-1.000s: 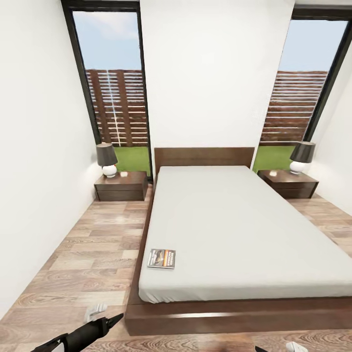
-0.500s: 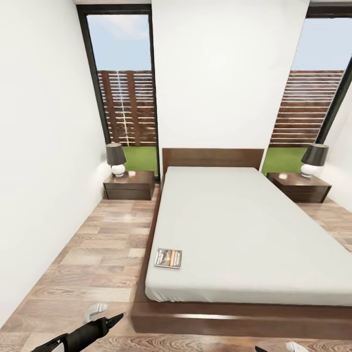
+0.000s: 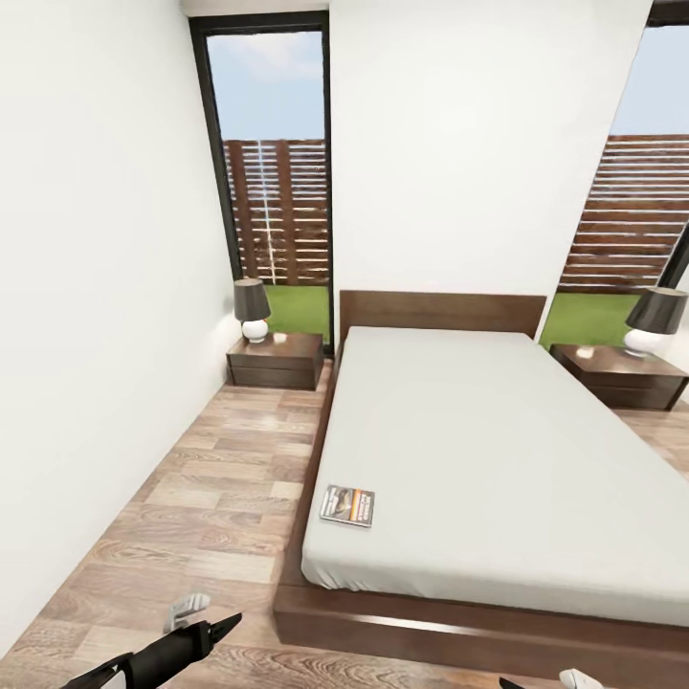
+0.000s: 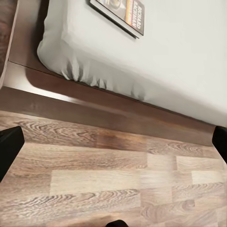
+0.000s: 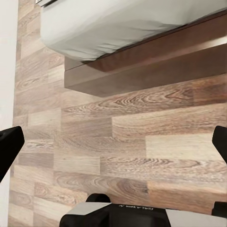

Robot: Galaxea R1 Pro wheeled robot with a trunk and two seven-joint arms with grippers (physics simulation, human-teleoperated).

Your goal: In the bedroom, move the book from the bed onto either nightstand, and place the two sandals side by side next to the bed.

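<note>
The book (image 3: 346,505) is seen on the bed's (image 3: 498,450) near corner, well beyond the left gripper (image 4: 113,146), whose fingers are spread wide.

3 cameras looking at 1 bedroom

The head view looks from high up, forward and down over the bed (image 3: 498,450). Both wrist views look down from close at the wood floor (image 4: 118,184) and the bed's near corner; the left wrist view shares the book (image 4: 120,14) with the head view.
</note>
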